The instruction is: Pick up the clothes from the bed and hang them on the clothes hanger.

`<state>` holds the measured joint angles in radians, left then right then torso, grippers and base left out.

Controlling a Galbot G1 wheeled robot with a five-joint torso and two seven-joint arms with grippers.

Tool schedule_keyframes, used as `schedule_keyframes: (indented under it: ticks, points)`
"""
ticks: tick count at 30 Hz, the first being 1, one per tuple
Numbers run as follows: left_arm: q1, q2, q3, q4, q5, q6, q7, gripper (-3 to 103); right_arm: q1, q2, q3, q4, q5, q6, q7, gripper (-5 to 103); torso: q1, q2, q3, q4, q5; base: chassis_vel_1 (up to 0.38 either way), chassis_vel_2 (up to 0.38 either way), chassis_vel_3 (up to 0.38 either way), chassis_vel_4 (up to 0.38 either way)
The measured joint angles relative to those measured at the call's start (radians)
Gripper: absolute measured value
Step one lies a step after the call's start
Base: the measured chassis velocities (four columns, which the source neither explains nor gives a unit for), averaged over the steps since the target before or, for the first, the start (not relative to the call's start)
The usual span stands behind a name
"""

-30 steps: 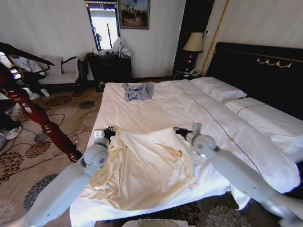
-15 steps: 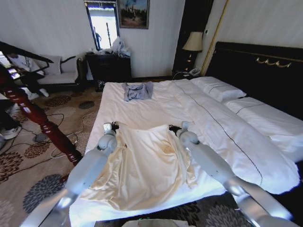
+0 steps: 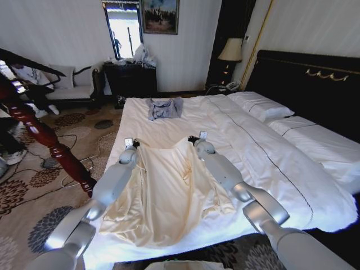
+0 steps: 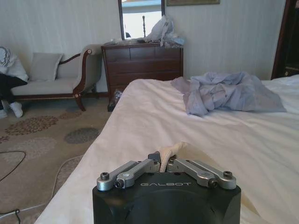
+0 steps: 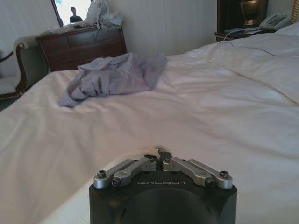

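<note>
The clothes (image 3: 169,194), a long cream garment, lie on the white bed (image 3: 169,132) near its foot edge, with the upper part drawn in and folded. My left gripper (image 3: 130,145) is shut on the top left corner. The left wrist view shows cream fabric (image 4: 169,149) pinched in that gripper (image 4: 163,163). At the top right corner my right gripper (image 3: 197,139) is shut on a small bit of cloth (image 5: 150,150), seen between its tips (image 5: 159,161). A thin black bar of the clothes hanger (image 3: 28,61) shows at the far left.
A small grey-blue garment (image 3: 165,108) lies farther up the bed. A dark red wooden post (image 3: 39,135) slants beside the bed on the left, with cables on the carpet below. A dark dresser (image 3: 129,79) stands behind; pillows (image 3: 264,107) and a black headboard (image 3: 315,84) lie on the right.
Both arms have reached farther up the bed. The two grippers have come closer together with the garment's top corners, and the cloth has drawn narrower and bunched.
</note>
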<state>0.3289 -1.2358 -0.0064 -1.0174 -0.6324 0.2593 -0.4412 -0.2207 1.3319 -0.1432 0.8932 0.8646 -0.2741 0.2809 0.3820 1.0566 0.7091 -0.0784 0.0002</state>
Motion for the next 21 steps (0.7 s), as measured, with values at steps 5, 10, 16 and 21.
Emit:
schedule_keyframes:
  ticks: [5, 10, 16, 21]
  points:
    - [-0.026, -0.015, 0.004, 0.064, 0.020, -0.008, 0.011, 1, -0.001, 0.012, -0.001, -0.031, -0.023, 0.010, -0.008, 1, 0.000, 0.000, 0.000, 0.0008, -0.0001, 0.000, 0.000, 0.000, 0.000]
    - [-0.025, -0.018, 0.000, 0.092, 0.041, -0.009, 0.011, 1, 0.000, 0.020, 0.001, -0.045, -0.034, 0.010, -0.008, 1, 0.000, 0.000, 0.000, 0.0008, -0.0001, 0.000, 0.000, 0.000, 0.000]
    - [0.019, 0.018, 0.000, 0.009, 0.004, 0.049, 0.005, 15, -0.040, -0.029, -0.032, 0.052, 0.026, -0.056, -0.038, 9, 0.000, 0.000, 0.000, 0.0010, -0.0001, 0.000, 0.000, 0.000, 0.000]
    - [0.038, 0.031, 0.003, -0.037, -0.015, 0.097, -0.007, 32, -0.077, -0.059, -0.039, 0.119, 0.057, -0.085, -0.030, 25, 0.000, 0.000, 0.000, 0.0004, -0.0002, 0.000, 0.000, 0.000, 0.000]
